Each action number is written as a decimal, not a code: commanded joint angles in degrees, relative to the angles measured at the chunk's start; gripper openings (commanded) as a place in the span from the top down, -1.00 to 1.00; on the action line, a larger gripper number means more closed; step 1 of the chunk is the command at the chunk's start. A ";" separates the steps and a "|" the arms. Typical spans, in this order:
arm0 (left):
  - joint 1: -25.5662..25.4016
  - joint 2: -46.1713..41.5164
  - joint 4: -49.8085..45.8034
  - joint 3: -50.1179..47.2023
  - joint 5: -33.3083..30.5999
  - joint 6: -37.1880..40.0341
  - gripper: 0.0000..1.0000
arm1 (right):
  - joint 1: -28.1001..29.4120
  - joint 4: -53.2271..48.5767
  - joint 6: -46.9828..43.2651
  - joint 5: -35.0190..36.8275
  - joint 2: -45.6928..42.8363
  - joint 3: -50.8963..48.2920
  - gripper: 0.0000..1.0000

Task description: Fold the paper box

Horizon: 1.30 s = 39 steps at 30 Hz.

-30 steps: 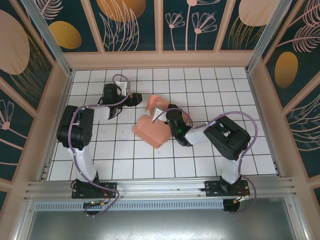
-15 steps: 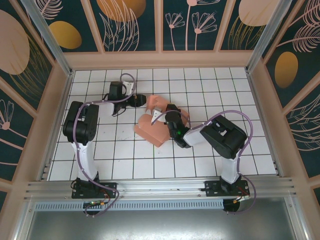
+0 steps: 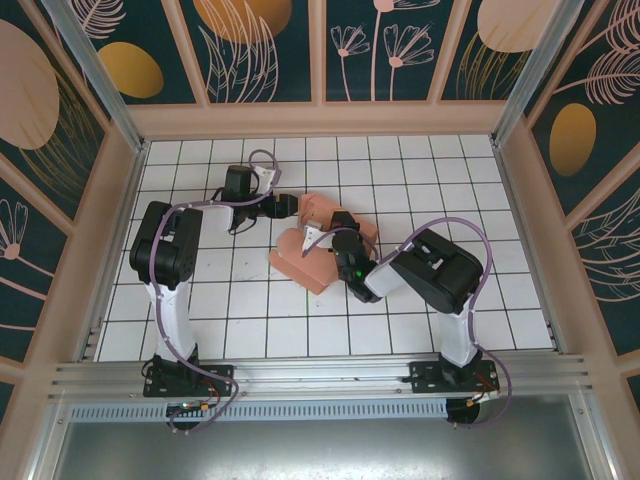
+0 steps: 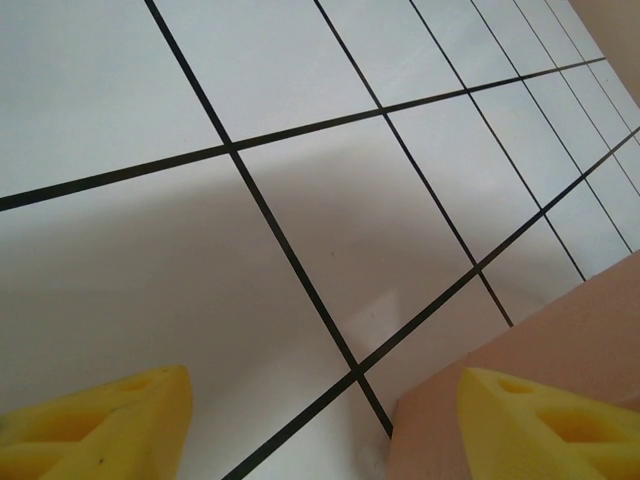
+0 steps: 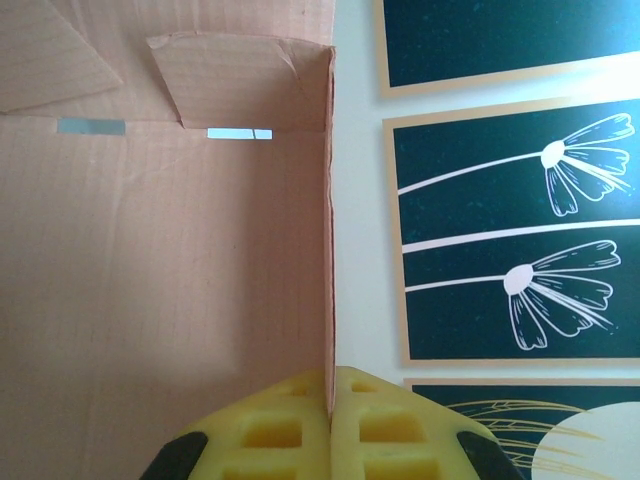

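Pinching paper box (image 5: 200,250) wall edge, mid-surface (image 3: 230,300), with right tool (image 5: 330,405) clamped tight, left tool (image 4: 320,425) agape, empty, beside its far flap (image 3: 318,207). Best: hold firm, nudge flap inward gently, avoid creasing.

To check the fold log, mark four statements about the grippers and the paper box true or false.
1. The right gripper is shut on an edge of the paper box. True.
2. The left gripper is shut on the paper box. False: it is open over the bare table.
3. The paper box lies at the near edge of the table. False: it sits near the middle.
4. The table has a white surface with a dark grid. True.
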 commanded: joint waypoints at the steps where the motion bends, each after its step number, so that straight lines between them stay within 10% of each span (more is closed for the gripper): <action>1: 0.07 -1.33 0.69 -1.74 2.04 1.78 -0.40 | 0.89 1.75 0.06 0.80 1.12 -0.08 1.00; 39: -4.19 -2.44 12.63 -8.07 2.44 5.55 -0.41 | 1.04 -3.54 5.14 1.10 0.66 3.34 1.00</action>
